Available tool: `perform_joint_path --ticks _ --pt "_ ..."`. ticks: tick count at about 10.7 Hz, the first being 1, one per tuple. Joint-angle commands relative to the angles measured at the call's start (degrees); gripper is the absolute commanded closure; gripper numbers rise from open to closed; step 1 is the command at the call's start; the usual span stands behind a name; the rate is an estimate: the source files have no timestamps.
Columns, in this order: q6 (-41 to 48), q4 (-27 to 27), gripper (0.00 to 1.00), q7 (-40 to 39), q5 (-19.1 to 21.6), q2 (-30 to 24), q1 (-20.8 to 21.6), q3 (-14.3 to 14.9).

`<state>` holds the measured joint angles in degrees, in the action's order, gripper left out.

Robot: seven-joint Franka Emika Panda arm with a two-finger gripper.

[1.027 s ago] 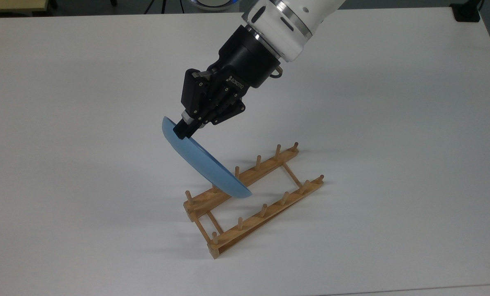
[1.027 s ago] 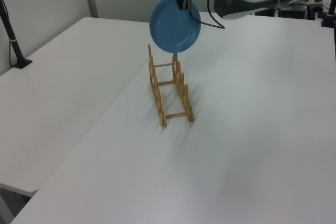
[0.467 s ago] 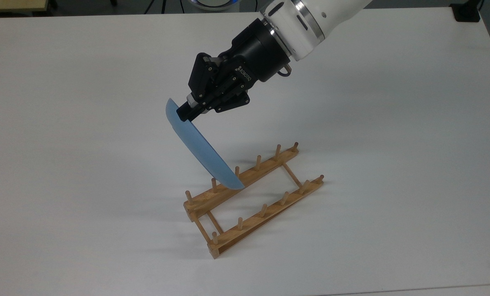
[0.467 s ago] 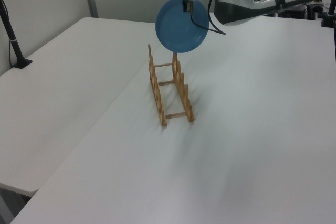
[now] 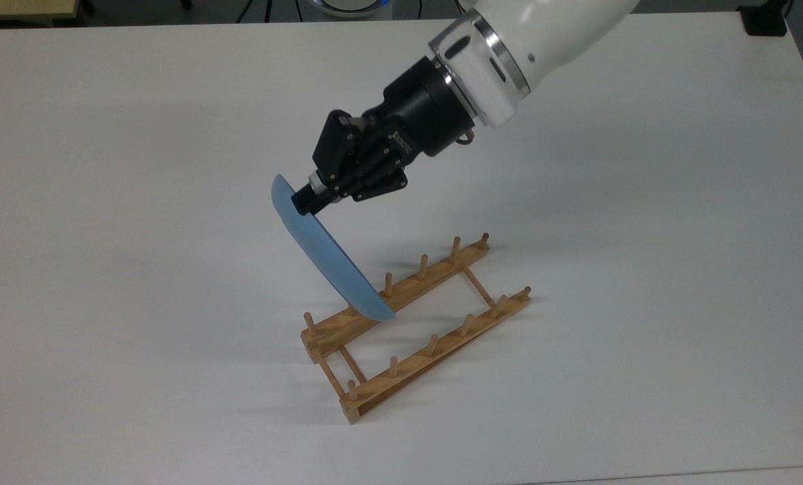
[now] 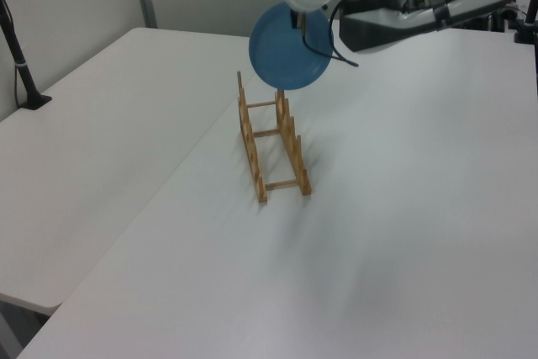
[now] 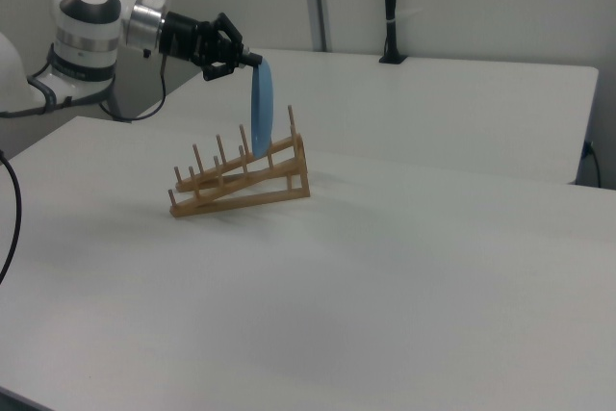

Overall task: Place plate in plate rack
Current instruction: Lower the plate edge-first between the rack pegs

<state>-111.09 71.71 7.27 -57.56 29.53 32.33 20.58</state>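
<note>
So the gripper (image 5: 305,201) is pinching the top rim of the light-blue plate (image 5: 327,256), jaws clamped on it, and it's holding the plate nearly on edge, tilted a bit. In the right view the plate (image 7: 262,108) is hanging just above the wooden plate rack (image 7: 243,180), toward the right view's right end. In the top view its bottom edge is overlapping the far rail of the rack (image 5: 415,323), near the top view's left end; can't tell if it's touching. The rack is sitting on the white table (image 5: 644,202).
</note>
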Motion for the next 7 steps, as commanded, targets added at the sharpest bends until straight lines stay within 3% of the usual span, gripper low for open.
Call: perform_joint_path --ticks 1,3,7 --pt "0.26 -4.19 1.0 0.82 -1.24 3.85 1.25 1.39" --pt "-0.18 -7.11 1.0 0.99 -1.15 5.97 0.9 1.4" --pt "-0.89 -7.11 1.0 1.43 -1.15 6.41 1.25 0.78"
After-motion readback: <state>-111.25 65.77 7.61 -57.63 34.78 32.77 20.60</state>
